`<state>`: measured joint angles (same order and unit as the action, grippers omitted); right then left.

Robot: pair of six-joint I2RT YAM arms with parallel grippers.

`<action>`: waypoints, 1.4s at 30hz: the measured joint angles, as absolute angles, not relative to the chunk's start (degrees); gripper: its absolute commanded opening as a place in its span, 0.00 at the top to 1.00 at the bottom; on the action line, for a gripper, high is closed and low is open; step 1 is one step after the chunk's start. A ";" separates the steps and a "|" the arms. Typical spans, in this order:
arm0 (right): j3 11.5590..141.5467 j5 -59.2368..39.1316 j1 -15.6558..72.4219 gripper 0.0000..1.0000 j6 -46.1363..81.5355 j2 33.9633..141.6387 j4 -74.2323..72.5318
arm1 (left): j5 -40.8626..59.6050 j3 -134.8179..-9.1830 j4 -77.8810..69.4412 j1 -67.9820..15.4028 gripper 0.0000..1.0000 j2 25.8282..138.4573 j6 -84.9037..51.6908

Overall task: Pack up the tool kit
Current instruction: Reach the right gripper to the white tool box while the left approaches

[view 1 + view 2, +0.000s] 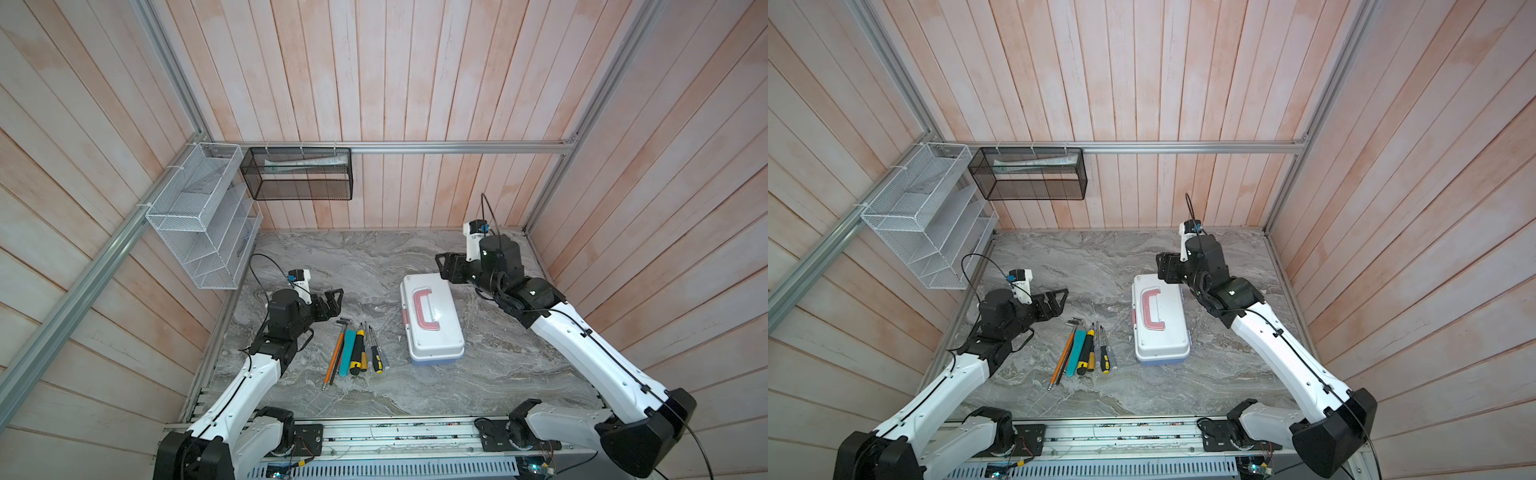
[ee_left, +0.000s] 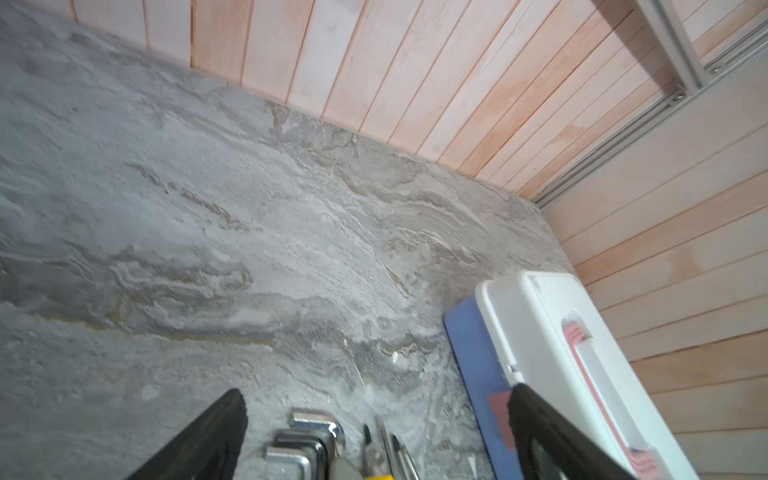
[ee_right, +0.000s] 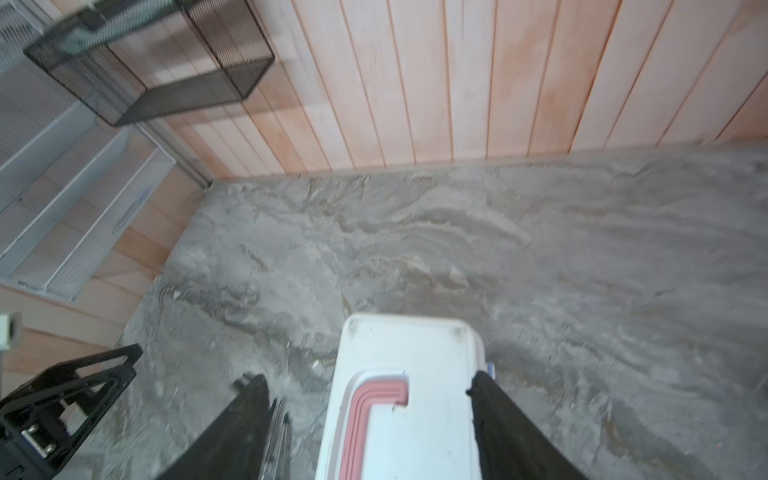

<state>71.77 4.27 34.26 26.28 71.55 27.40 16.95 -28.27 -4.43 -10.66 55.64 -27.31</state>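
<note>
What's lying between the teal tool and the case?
Screwdrivers side by side, then a bare strip of tabletop before the case, shown in both top views.

Grey marbled bench [image 1: 374,266] carries the closed white case [image 1: 440,332], a row of loose tools [image 1: 356,349] lying just beside it.

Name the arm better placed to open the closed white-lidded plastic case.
Right. The right gripper hangs at the far end of the white-lidded, blue-based plastic case, jaws apart; the left gripper is beside the loose tools.
</note>
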 measured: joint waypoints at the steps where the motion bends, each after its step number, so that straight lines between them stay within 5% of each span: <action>1: 71.75 3.44 35.38 0.28 27.55 72.55 28.91 | 18.15 -26.94 -4.71 -10.85 0.00 54.57 -28.69; 11: 71.72 -2.98 40.62 0.31 34.24 80.84 38.17 | 23.11 -20.51 -9.13 -15.94 0.00 52.58 -37.26; 42: 71.20 -6.61 41.43 0.32 37.76 89.76 35.35 | 22.04 -17.17 -12.10 -19.20 0.00 53.56 -36.73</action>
